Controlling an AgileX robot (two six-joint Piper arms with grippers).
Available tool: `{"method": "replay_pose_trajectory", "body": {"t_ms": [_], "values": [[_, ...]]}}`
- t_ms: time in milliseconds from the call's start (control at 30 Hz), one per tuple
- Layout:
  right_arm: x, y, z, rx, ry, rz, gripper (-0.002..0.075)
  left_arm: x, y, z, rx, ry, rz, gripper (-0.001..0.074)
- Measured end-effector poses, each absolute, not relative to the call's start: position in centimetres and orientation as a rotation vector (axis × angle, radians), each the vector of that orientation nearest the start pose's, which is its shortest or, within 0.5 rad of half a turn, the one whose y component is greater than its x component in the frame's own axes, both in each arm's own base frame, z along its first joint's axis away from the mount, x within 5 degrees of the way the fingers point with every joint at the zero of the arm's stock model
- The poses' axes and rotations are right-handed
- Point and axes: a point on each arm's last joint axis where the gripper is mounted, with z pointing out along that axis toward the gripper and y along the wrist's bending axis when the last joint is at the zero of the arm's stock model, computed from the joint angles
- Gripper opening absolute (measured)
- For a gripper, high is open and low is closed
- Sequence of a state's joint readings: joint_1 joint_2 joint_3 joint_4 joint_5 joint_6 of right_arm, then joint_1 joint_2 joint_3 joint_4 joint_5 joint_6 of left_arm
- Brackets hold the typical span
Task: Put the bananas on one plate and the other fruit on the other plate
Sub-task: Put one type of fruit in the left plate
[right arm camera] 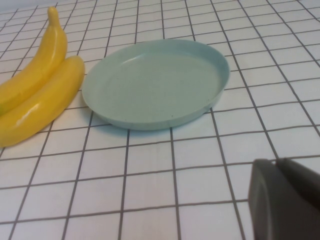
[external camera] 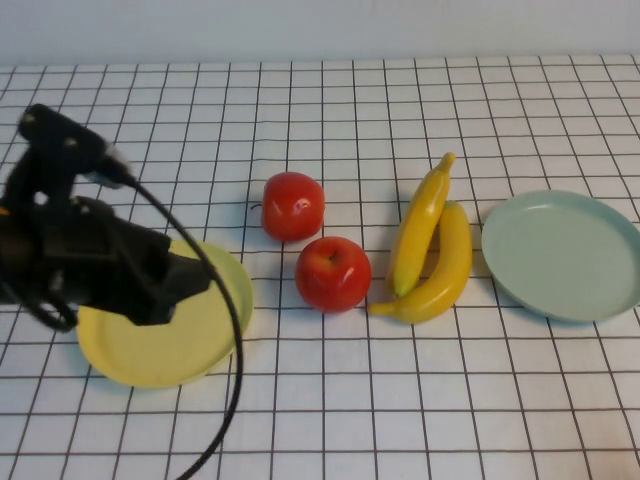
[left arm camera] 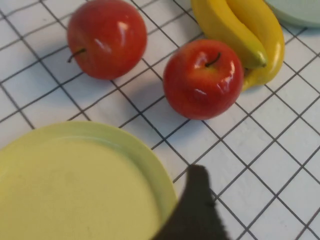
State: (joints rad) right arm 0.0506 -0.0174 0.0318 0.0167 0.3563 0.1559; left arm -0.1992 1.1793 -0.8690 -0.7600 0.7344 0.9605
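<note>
Two red apples [external camera: 293, 205] [external camera: 332, 273] sit mid-table, with two yellow bananas [external camera: 418, 235] [external camera: 440, 270] lying side by side to their right. The pale blue-green plate [external camera: 560, 255] is at the far right and holds nothing. The pale yellow plate [external camera: 165, 335] is at the left, also bare. My left gripper [external camera: 200, 275] hovers over the yellow plate's right rim, open and empty; one of its fingers [left arm camera: 197, 205] shows in the left wrist view, with the nearer apple [left arm camera: 202, 77] ahead. My right gripper [right arm camera: 277, 162] is shut and empty, just short of the blue-green plate [right arm camera: 155, 82], outside the high view.
The left arm's black cable [external camera: 235, 370] loops down over the table's front left. The white gridded tablecloth [external camera: 400, 420] covers the whole table. The bananas' ends [right arm camera: 35, 95] lie beside the blue-green plate in the right wrist view.
</note>
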Motion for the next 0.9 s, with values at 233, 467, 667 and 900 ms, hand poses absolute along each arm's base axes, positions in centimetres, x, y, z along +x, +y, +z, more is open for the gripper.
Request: {"method": "replay_pose_trajectory", "body": {"t_ms": [233,467,667,900], "values": [[5.3,0.3,17.1,0.108,1.854,0.16,-0.0016,26.3,-13.7,28.7,0.959,2.231,-0.457,0.0667],[5.3,0.3,17.1,0.108,1.854,0.16,-0.0016,29.9,-17.8,27.4,1.036,2.288,-0.364,0.0668],[5.3,0.3,17.1,0.108,1.854,0.16,-0.0016,32.6,-21.1,26.8,1.087,2.318,-0.33,0.0668],[5.3,0.3,17.1,0.108,1.854,0.16,-0.0016,33.8,-24.2,25.3,1.194,2.31,-0.299,0.0668]]}}
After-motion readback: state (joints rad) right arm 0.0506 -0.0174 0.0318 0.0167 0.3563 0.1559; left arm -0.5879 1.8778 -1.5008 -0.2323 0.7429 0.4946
